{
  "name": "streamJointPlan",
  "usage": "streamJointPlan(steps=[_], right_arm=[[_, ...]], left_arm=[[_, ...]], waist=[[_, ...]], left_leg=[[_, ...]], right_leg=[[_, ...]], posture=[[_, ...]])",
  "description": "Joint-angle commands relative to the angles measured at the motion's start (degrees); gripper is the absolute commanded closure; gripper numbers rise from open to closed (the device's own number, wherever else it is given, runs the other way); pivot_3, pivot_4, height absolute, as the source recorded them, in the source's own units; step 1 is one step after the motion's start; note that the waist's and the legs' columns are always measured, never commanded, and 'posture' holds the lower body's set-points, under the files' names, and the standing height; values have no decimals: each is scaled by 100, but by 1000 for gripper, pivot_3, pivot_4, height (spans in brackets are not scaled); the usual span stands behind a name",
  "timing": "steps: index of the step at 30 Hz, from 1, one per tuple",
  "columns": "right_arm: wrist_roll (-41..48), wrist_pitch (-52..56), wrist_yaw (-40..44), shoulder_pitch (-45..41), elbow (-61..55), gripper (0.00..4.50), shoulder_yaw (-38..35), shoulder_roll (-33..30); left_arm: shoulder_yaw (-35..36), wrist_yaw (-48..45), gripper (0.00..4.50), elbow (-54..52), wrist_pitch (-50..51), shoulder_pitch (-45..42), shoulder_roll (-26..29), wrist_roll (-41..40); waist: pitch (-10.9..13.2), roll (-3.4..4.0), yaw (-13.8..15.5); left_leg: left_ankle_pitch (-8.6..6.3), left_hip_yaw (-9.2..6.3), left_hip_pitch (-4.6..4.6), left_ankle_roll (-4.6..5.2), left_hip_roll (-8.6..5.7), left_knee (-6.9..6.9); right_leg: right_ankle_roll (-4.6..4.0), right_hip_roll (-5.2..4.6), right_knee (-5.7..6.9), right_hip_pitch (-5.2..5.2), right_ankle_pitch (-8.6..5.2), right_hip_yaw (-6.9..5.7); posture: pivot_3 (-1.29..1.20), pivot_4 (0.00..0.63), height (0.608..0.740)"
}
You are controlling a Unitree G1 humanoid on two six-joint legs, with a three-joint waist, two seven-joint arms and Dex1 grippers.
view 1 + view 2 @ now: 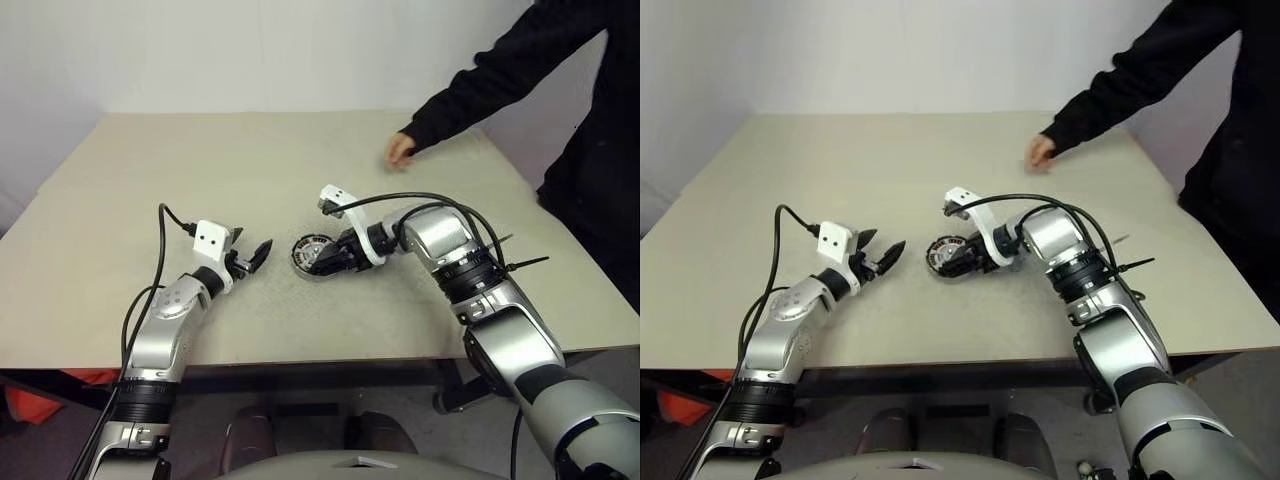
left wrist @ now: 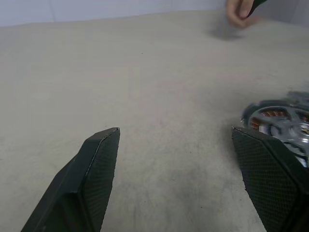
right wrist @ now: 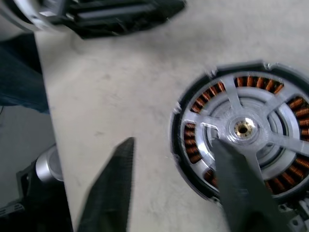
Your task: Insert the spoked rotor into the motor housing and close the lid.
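**Spoked rotor seated in motor housing, both end effectors apart**

Spoked rotor (image 3: 244, 129) sat inside the motor housing (image 3: 193, 145), copper windings visible between the spokes. Housing lay flat on the table (image 1: 200, 180), just right of frame centre in the left eye view.

Right end effector (image 3: 174, 186) pointed down at the housing, fingers apart and clamped on nothing; one finger (image 3: 241, 183) overlapped the rotor in the right wrist view, the other sat over bare table beside the housing. Contact with the rotor: couldn't tell.

Left end effector (image 1: 250, 257) hung left of the housing, near but not touching, fingers wide apart, empty.

A person's hand (image 1: 400, 150) hovered over the table in the upper right of the frame, black sleeve, well apart from the housing.
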Motion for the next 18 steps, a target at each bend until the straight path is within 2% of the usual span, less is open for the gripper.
streamJointPlan(steps=[1, 2, 3, 6, 10, 14, 18], right_arm=[[242, -47, -61, -234, -234, 420, -263, -40], [279, -89, -112, -272, -227, 47, -340, -29], [308, -156, -176, -305, -220, 14, -422, -13], [518, -445, -389, -459, -186, 14, -890, 74], [718, -1467, -293, -145, -669, 14, -1278, -43], [1257, -1820, -121, 225, -1212, 14, -1783, -123], [1389, -1986, -526, 452, -1402, 14, -2031, -51]], left_arm=[[76, -12, 639, -132, -49, -126, 45, -31], [77, -15, 639, -126, -50, -131, 45, -32], [79, -16, 639, -125, -50, -134, 45, -34], [100, -20, 639, -146, -38, -126, 57, -50], [181, -40, 639, -166, -32, -92, 110, -91], [230, -70, 639, -149, -24, -92, 161, -111], [234, -115, 639, -118, 4, -121, 182, -107]], waist=[[0, 0, 0], [0, 0, 0], [0, 0, 0], [0, 0, -1], [0, -1, 5], [-1, -1, 10], [-1, -1, 0]], left_leg=[[0, 0, 1, 0, 0, 0], [1, 0, 2, -1, 0, 0], [1, 0, 1, -1, 0, 0], [2, 0, 1, -4, 0, 0], [2, 0, 1, -3, 0, -3], [0, 0, -4, 1, -1, -3], [0, 0, 2, 1, -3, -2]], right_leg=[[0, 0, 0, 1, 0, 0], [0, 0, 0, 1, 0, 1], [0, 0, 0, 1, 0, 1], [0, 0, 0, 0, 0, 1], [1, 0, -2, 0, 0, 0], [2, -1, -6, 1, -1, 0], [2, 0, -1, 2, 0, 1]], posture=[[0, 0, 740], [0, 0, 740], [0, 0, 740], [0, 0, 740], [0, 0, 740], [0, 0, 740], [0, 0, 740]])
